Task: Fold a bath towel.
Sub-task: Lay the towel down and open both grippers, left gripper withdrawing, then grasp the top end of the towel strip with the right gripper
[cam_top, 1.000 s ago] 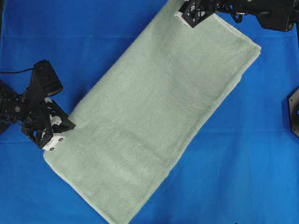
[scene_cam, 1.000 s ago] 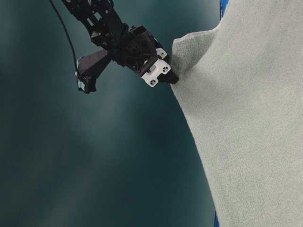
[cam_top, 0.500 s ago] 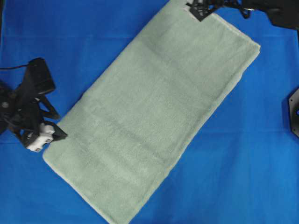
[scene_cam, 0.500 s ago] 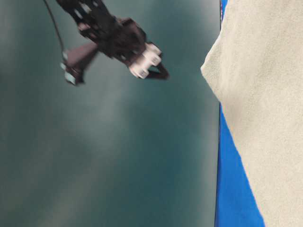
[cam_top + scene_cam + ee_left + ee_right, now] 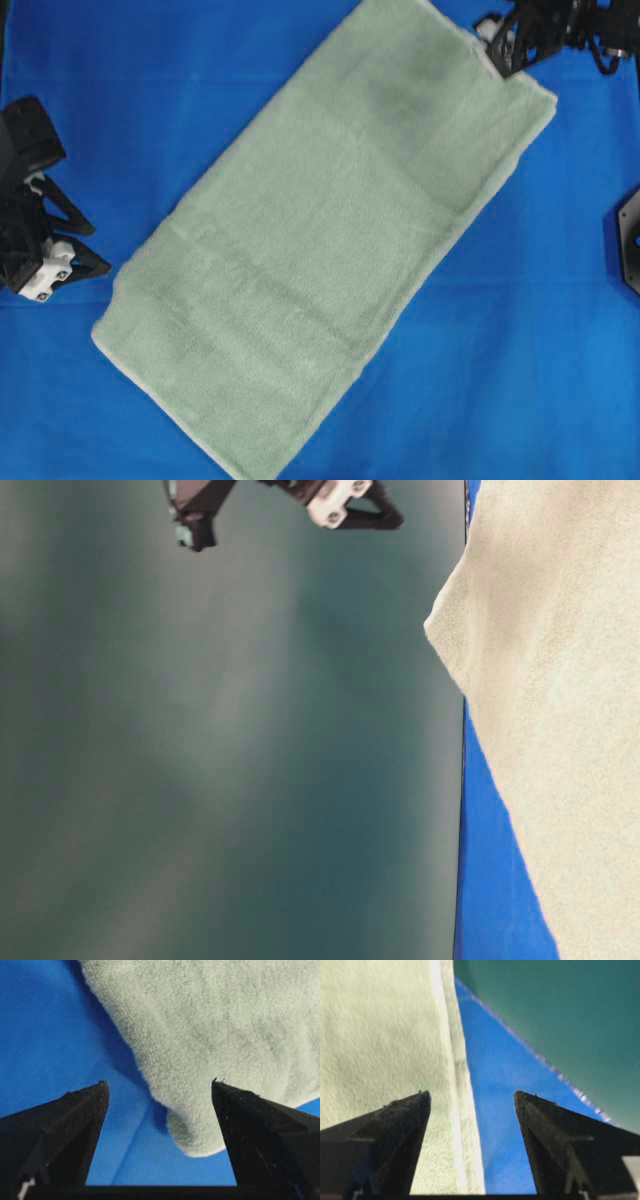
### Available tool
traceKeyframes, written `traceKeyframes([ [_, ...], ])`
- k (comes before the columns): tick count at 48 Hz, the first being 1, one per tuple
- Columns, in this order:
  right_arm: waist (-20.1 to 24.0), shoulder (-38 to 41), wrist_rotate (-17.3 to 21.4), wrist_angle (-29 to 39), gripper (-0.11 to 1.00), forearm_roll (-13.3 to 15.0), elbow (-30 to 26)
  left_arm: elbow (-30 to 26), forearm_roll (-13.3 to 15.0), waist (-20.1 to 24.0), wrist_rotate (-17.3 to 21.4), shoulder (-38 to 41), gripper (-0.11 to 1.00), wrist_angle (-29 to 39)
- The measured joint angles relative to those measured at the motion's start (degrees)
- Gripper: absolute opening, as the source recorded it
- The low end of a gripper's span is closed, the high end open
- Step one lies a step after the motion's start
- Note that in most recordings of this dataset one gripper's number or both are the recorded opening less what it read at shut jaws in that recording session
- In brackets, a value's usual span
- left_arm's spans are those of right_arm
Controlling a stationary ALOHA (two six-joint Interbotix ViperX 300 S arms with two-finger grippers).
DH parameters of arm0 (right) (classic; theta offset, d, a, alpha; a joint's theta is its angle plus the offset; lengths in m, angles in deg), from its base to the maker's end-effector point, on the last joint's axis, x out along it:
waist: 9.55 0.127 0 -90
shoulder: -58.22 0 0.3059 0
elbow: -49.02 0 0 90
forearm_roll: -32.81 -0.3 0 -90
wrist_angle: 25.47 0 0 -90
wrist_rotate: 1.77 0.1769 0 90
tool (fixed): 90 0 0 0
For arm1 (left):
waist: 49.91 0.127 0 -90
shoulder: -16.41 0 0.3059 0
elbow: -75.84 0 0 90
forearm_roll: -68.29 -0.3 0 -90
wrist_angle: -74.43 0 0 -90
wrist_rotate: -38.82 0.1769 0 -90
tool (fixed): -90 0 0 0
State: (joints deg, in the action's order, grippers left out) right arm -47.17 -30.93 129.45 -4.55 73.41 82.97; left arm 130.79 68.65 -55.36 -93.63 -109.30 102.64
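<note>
1. The blue cloth [image 5: 520, 330] covers the whole table, a bright flat ground for the work.
2. The towel [image 5: 330, 250] lies flat on it on a diagonal, from near-left to far-right, and looks doubled over, layered edges showing at the far-right end. My read: one fold is laid down and the arms stand clear so it can settle.
3. The left claw [image 5: 62, 268] sits at the left edge of the overhead view, off the towel. Its jaws gape wide with nothing between them. In its wrist view the towel's rounded near-left corner [image 5: 200, 1140] lies just ahead, between the two fingertips [image 5: 95, 1097] but apart from both.
4. The right claw [image 5: 508, 48] hovers at the far-right, over the towel's far edge. It too is spread wide and empty. Its wrist view shows the pale hem [image 5: 452, 1085] running between its fingers, blue cloth to the right.
5. Small detail: a dark mount [image 5: 630, 240] pokes in at the right edge.
</note>
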Motion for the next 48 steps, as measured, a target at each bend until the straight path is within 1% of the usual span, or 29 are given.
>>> traceKeyframes([
  [6,-1.6,3.9,0.0,-4.0,0.66,-0.4,0.6,0.2,0.0,0.0,0.0,0.1,0.78,0.1],
  [10,-1.8,6.9,0.0,-6.4,0.66,-0.8,0.5,0.3,0.1,0.0,0.0,0.3,0.78,0.1],
  [17,-2.0,11.5,-0.3,-8.3,0.66,-1.1,0.3,0.8,0.0,0.0,0.1,0.4,0.78,0.1],
  [29,-4.7,15.1,-0.1,-12.0,0.66,-0.9,-0.1,1.8,0.0,0.8,0.0,0.4,0.78,0.0],
  [37,-5.5,16.9,-0.3,-15.0,0.64,0.0,-0.4,2.1,0.0,1.4,0.0,0.3,0.77,-0.1],
  [39,-5.5,17.1,-0.4,-15.7,0.61,0.3,-0.4,2.2,0.0,1.5,0.0,0.4,0.77,-0.1],
  [41,-5.5,17.2,-0.4,-16.1,0.56,0.4,-0.4,2.2,0.1,1.4,0.1,0.4,0.77,-0.1],
  [48,-4.7,17.4,-0.5,-16.0,0.18,0.5,-0.4,2.1,0.0,1.5,0.1,0.1,0.77,-0.1],
])
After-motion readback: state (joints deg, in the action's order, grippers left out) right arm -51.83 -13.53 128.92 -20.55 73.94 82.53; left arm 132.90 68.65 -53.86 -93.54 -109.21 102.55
